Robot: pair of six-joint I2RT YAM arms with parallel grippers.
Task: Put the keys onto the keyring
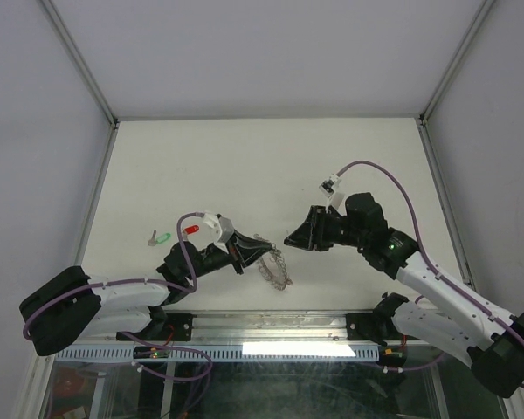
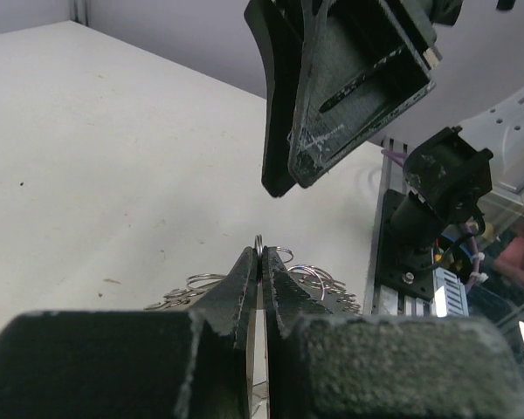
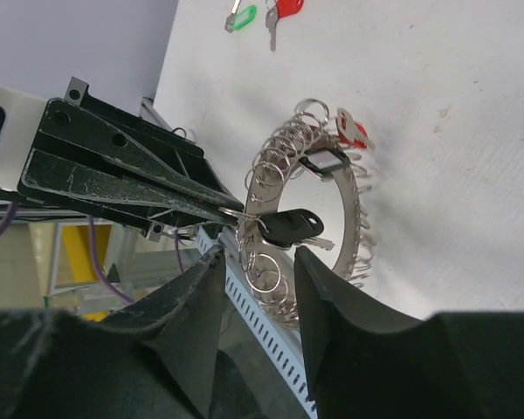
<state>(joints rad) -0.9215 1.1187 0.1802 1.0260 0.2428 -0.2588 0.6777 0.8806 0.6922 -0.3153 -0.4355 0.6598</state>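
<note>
The keyring [image 3: 350, 223], a flat grey ring fringed with small split rings, hangs tilted just above the table near its front edge [image 1: 276, 269]. My left gripper [image 2: 261, 260] is shut on one small split ring of its fringe; its fingers [image 3: 140, 179] reach in from the left. A black key [image 3: 289, 223] hangs from that pinched ring. A red key [image 3: 349, 129] sits on the fringe's far side. My right gripper [image 3: 258, 262] is open just short of the black key, touching nothing. A loose green key [image 1: 162, 236] and a loose red key [image 1: 190, 230] lie on the table to the left.
The white table [image 1: 271, 166] is walled by grey panels with metal frame posts. A slotted white rail [image 3: 271, 349] and the arm bases run along the near edge, right below the keyring. The right gripper [image 2: 332, 96] hangs close beside the left one.
</note>
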